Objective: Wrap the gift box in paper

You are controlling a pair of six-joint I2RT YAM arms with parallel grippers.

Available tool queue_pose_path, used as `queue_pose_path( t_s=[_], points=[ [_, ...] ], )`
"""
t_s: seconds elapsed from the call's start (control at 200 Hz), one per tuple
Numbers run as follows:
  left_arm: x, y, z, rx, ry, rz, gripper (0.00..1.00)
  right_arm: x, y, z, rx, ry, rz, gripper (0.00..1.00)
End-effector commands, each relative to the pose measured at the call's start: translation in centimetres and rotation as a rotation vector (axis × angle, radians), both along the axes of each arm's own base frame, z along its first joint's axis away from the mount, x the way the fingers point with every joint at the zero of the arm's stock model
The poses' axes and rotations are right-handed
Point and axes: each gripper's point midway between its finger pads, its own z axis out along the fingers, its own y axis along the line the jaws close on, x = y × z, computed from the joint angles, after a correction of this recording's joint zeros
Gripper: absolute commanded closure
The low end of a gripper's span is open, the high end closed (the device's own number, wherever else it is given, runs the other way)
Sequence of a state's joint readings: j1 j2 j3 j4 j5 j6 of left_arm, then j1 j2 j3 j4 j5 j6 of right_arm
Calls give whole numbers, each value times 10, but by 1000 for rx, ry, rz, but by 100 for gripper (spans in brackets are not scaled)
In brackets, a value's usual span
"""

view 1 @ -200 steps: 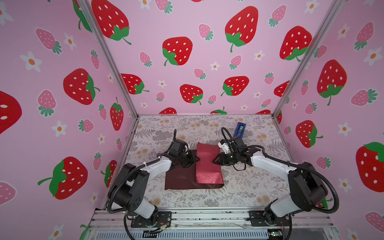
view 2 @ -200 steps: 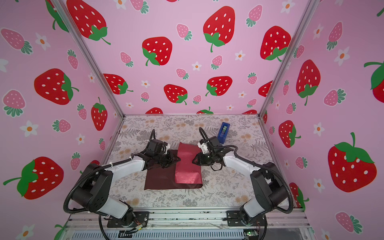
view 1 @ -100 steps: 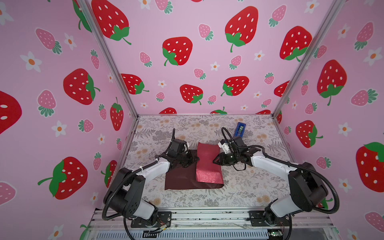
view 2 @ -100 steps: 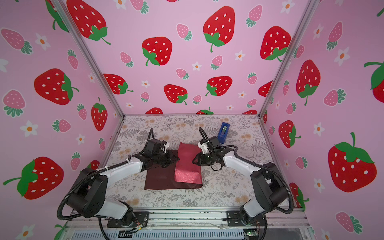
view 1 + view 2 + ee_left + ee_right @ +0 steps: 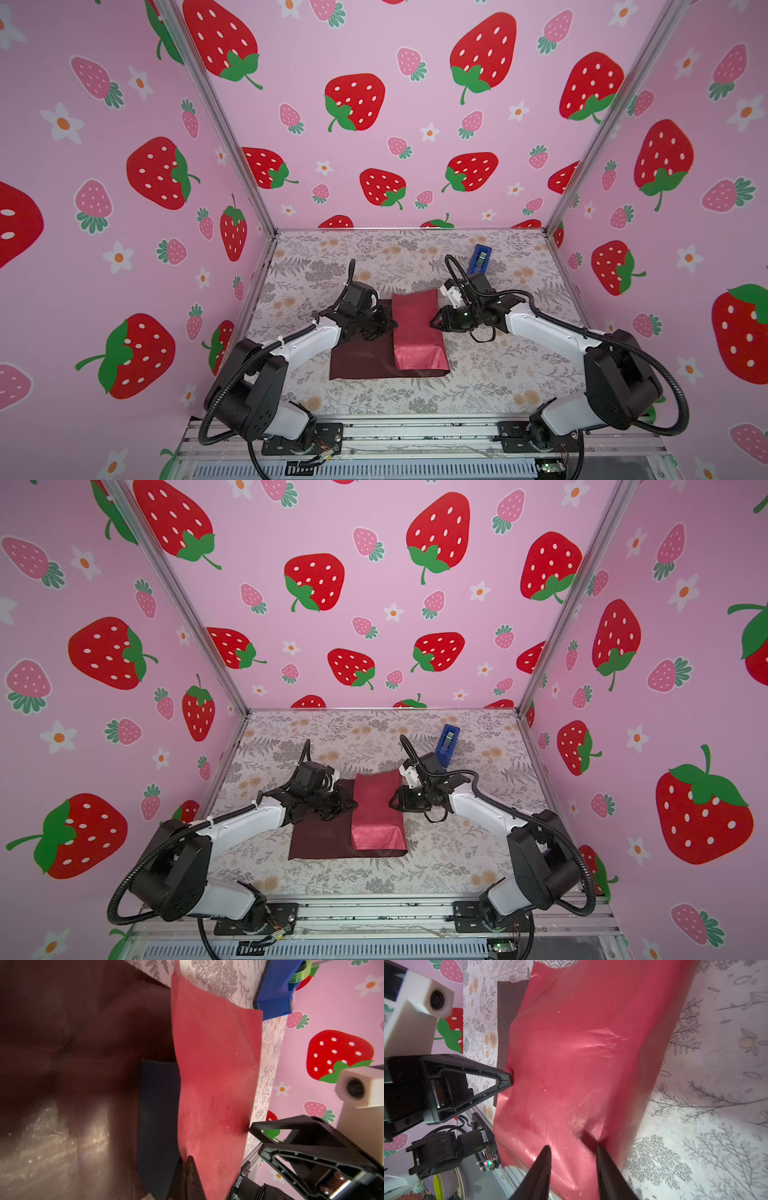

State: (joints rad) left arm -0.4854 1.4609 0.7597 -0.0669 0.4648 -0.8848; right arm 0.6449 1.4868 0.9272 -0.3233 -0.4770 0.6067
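Observation:
The paper (image 5: 415,332) lies mid-table, its dark maroon face up, with a crimson flap folded over the gift box (image 5: 160,1115). A dark navy side of the box shows under the flap in the left wrist view; both top views hide it. My left gripper (image 5: 390,325) (image 5: 186,1159) is shut on the flap's left edge, and the paper puckers at its tips. My right gripper (image 5: 434,323) (image 5: 573,1148) stands open at the flap's right side. Its two fingertips (image 5: 600,1147) rest apart on the crimson paper (image 5: 571,1053), and one dents it.
A bright blue tape dispenser (image 5: 480,257) (image 5: 274,995) stands at the back right, just behind the right wrist. The floral table (image 5: 478,374) is walled by strawberry-print panels on three sides. A metal rail runs along its front edge.
The left gripper's jaws have closed on the flap's left edge, and the left arm's elbow has shifted a little. The right arm and the paper's flap have shifted a little too.

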Motion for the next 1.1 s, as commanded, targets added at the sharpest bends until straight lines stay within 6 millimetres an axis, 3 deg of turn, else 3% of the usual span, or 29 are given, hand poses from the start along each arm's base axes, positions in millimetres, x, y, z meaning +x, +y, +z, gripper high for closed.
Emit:
queue_pose_path(
  t_s=[0.0, 0.18, 0.44, 0.845, 1.096],
  points=[
    [-6, 3, -14, 41, 26, -6, 100, 6, -7, 15, -7, -35, -21, 62],
    [-7, 2, -20, 47, 36, -9, 100, 14, -21, 19, -24, -57, -60, 62],
    [-5, -4, -27, 14, 47, -13, 100, 20, -41, 7, -44, -37, -91, 61],
    [-11, -3, -35, 7, 62, -6, 100, 13, -31, -8, 20, 37, -48, 56],
    [-7, -2, -13, 11, 3, -11, 100, 16, -25, -12, 43, 43, -35, 56]
  ],
)
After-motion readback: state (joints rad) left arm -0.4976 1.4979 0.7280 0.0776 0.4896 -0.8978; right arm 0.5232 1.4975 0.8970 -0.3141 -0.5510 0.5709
